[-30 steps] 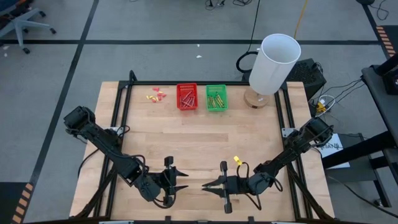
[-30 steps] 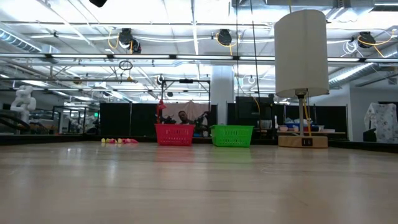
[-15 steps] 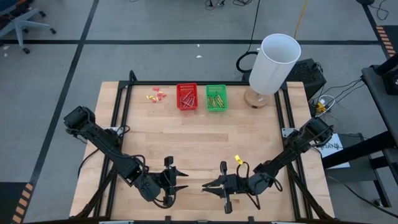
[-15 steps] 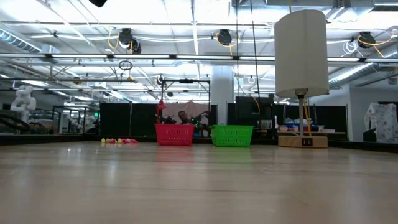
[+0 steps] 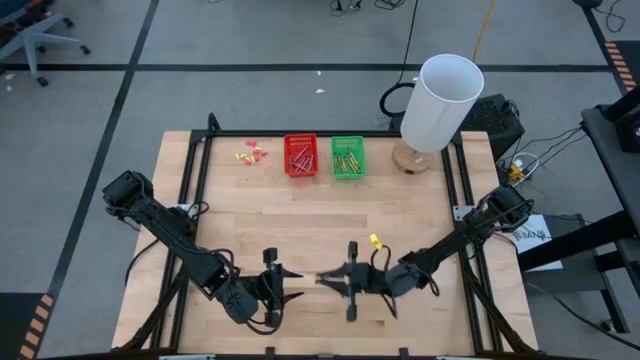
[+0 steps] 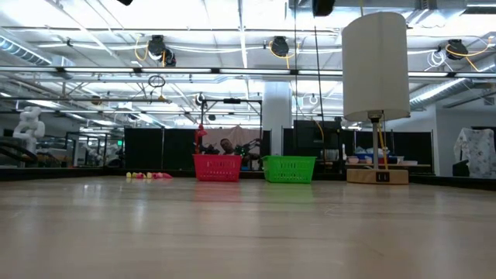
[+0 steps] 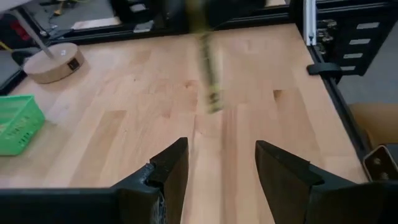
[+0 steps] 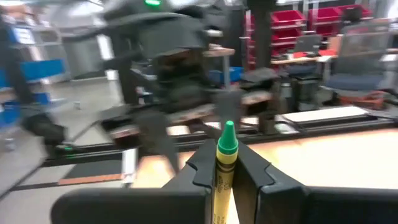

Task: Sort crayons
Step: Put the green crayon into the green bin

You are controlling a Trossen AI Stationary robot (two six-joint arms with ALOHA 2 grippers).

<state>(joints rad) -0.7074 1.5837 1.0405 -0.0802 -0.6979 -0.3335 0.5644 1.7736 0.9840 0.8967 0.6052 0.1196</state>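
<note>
My right gripper hovers near the table's front edge, shut on a yellow-green crayon with a green tip. It faces my left gripper, which stands open a short way to its left, with nothing between its fingers. In the left wrist view the crayon shows blurred, ahead of the open fingers. Far back stand a red basket and a green basket, each with crayons lying inside. My right gripper pinches the crayon's wrapped shaft between its two fingers. The crayon lies along the fingers, and its green tip sticks out past them toward my left gripper. The fingers come level from the table's right. The crayon is lifted clear of the table.
Small yellow and pink scraps lie left of the red basket. A tall white lamp on a round wooden base stands at the far right corner. Bare wood lies between the baskets and the grippers.
My right gripper has gone mainly toward the table's back edge and slightly left, closer to my left gripper, carrying the crayon level and clear of the table. It has stayed shut.
</note>
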